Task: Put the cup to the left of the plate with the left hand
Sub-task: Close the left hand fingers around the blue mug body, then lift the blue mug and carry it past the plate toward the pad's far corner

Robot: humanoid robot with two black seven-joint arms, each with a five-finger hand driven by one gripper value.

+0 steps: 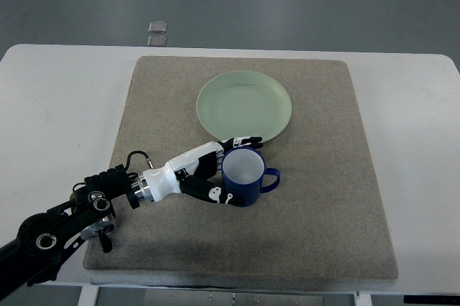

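- Table (50, 105), white, fills most of the view, with grey floor beyond its far edge.
- Mat (316, 198), a coarse grey-brown square, covers the middle of the table and carries everything else.
- Left arm (65, 223), black at the joints with a white wrist section, reaches in from the near left corner and slants up toward the mat's centre.
- Plate (244, 105), pale green and round, lies flat on the far half of the mat, slightly left of centre.
- Cup (244, 177), blue outside and white inside, stands upright on the mat just near of the plate's near rim, its handle pointing right.
- Left hand (208, 173) is round the cup's left side: its fingers (241, 142) reach straight past the far wall and the thumb lies along the near wall, still open and not yet grasping the cup.
- Two small grey squares (158, 33) lie on the floor past the table's far edge, left of the plate.
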